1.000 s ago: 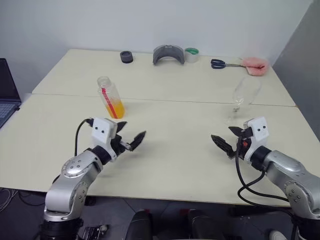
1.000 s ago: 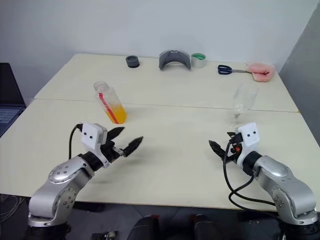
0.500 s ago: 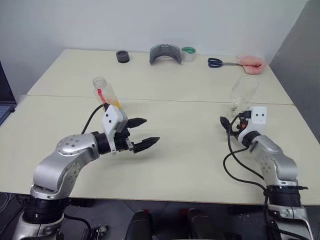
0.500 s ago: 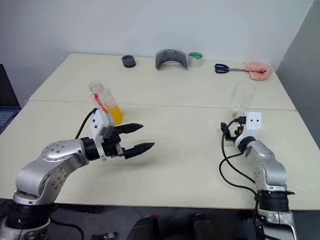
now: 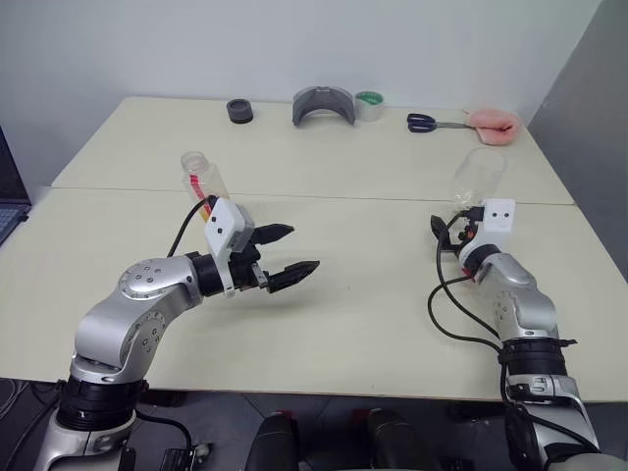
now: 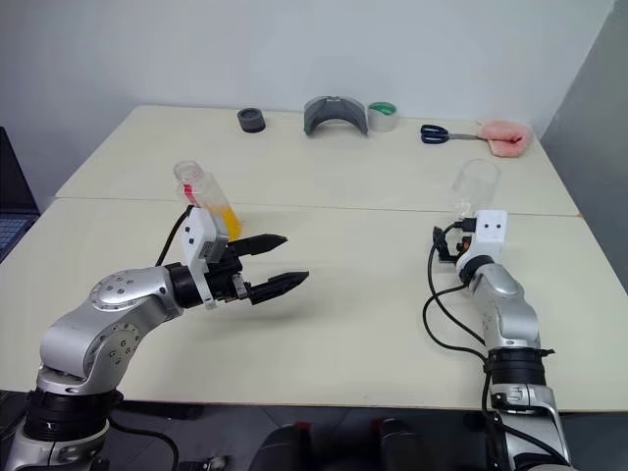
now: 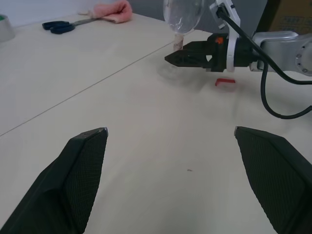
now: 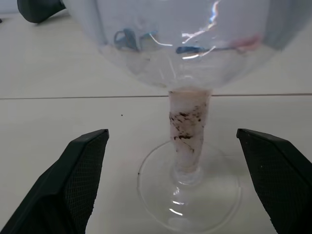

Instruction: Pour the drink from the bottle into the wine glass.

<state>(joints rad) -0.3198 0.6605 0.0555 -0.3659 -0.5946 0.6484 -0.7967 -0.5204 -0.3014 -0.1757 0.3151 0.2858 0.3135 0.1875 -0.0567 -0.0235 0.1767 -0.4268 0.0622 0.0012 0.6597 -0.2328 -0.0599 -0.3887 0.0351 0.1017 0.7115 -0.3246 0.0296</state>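
Observation:
The bottle (image 5: 201,177) stands uncapped at the left of the table, with orange drink (image 6: 228,218) in its lower part. Partly in front of it, my left gripper (image 5: 302,248) hovers above the table, open and empty, pointing towards the right. The clear wine glass (image 5: 478,177) stands upright at the right. My right gripper (image 8: 171,132) is open at its base. The stem (image 8: 189,131) shows between the wide-apart fingers (image 8: 83,165), which do not touch it. The left wrist view also shows the wine glass (image 7: 183,12) with the right gripper (image 7: 170,57) beside it.
Along the far edge lie a black roll (image 5: 238,110), a grey curved piece (image 5: 324,103), green tape (image 5: 370,105), scissors (image 5: 424,123) and a pink cloth (image 5: 494,121). A small red thing (image 7: 225,82) lies on the table under my right wrist. A seam crosses the table.
My right gripper has moved forward up to the wine glass's stem. My left gripper has risen a little and swung right, in front of the bottle. The camera has shifted slightly.

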